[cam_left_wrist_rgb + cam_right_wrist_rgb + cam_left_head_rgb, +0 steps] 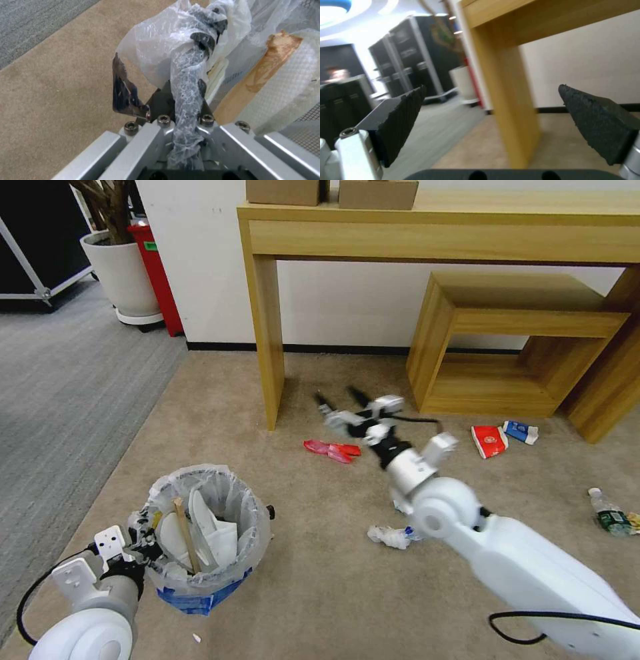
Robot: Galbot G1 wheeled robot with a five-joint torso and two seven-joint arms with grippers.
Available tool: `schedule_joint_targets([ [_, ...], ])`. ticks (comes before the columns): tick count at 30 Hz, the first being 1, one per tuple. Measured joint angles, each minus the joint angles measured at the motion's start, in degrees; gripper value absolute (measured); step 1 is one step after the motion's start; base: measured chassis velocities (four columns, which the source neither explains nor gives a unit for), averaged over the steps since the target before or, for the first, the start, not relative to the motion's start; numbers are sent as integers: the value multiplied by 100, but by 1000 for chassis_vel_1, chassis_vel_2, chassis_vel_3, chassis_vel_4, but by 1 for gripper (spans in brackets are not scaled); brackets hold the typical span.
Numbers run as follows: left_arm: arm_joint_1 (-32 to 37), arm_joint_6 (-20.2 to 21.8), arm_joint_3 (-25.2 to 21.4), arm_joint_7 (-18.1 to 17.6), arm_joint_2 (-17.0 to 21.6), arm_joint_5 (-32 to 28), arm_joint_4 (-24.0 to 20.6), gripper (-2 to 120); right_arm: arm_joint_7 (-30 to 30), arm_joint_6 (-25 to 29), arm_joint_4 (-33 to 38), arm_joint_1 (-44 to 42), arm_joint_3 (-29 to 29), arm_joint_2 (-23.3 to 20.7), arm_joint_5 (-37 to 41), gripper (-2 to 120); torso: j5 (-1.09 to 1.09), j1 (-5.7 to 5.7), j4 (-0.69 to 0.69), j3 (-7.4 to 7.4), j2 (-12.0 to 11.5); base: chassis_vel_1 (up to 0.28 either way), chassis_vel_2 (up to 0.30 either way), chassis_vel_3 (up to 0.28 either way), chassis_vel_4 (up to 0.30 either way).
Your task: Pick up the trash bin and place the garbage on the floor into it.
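left gripper (143, 530) clamped on trash bin (210, 533) rim | right gripper (340, 403) fingers apart above red wrapper (332, 449) | beige carpet (320, 593)

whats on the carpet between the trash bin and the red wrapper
Nothing: in the head view the floor is bare beige carpet from the trash bin, held by the left gripper, to the red wrapper.
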Motion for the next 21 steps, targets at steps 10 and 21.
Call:
schedule_joint_targets([
  [10,33,-35,-152,59,137,-59,-61,0,340,14,139,-1211,1432,-41,-578,100,0,0,-1,0,0,0,0,0,0],
  [21,-26,-132,-274,219,17,60,-115,0,409,-32,329,-2590,3489,889,-1960,100,-1,0,0,0,0,0,0,0,0],
])
